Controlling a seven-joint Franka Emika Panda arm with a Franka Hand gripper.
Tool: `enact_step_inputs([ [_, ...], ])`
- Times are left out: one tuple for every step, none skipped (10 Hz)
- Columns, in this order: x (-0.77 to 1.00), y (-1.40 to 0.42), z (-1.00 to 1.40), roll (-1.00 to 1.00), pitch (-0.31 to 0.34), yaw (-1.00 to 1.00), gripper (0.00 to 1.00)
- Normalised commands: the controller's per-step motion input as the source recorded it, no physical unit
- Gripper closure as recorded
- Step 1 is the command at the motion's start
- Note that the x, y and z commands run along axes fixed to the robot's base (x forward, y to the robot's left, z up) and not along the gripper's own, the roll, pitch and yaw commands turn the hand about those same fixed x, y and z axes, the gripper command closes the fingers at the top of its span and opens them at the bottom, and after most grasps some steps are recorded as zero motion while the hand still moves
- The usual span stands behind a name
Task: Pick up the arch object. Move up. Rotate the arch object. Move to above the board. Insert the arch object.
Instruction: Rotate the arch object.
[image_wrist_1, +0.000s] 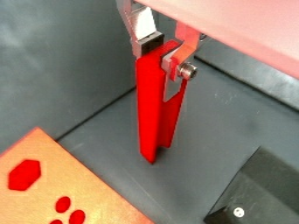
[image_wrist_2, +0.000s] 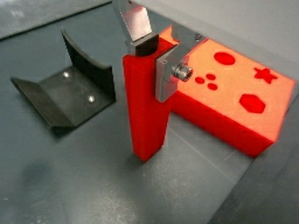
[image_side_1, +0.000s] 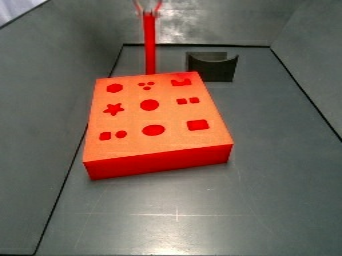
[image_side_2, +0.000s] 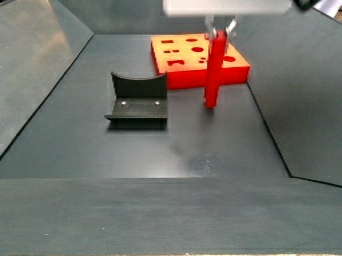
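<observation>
The small dark grey arch object (image_side_2: 136, 98) sits apart while the gripper (image_wrist_2: 159, 54) points straight down, clamping a thin red upright rod (image_wrist_2: 147, 109).

Red board in front, upright rod and dark arch object behind

The board (image_side_1: 150, 125) lies flat on the grey table (image_side_1: 267, 190), its face cut with star, circle, square and oval recesses. At its far edge a thin red rod (image_side_1: 148, 45) stands upright, its top at the claw (image_side_1: 148, 8). The arch object (image_side_1: 213, 65) sits far right, apart from the board.
</observation>
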Motion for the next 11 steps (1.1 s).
enact_step_inputs([
  [0.01,0.02,-0.37,-0.11,-0.071,-0.03,1.0],
  [-0.01,0.03,-0.29,-0.1,-0.058,-0.03,1.0],
  [-0.01,0.03,-0.29,-0.1,-0.058,-0.03,1.0],
  [-0.02,0.02,-0.29,-0.1,-0.054,-0.03,1.0],
  [-0.02,0.02,-0.29,-0.1,-0.055,-0.03,1.0],
  [-0.01,0.02,-0.29,-0.1,-0.056,-0.03,1.0],
  [-0.01,0.02,-0.29,-0.1,-0.057,-0.03,1.0],
  [-0.01,0.02,-0.29,-0.1,-0.057,-0.03,1.0],
  [-0.01,0.02,-0.29,-0.1,-0.057,-0.03,1.0],
  [-0.01,0.02,-0.29,-0.1,-0.057,-0.03,1.0],
  [-0.01,0.02,-0.29,-0.1,-0.057,-0.03,1.0],
])
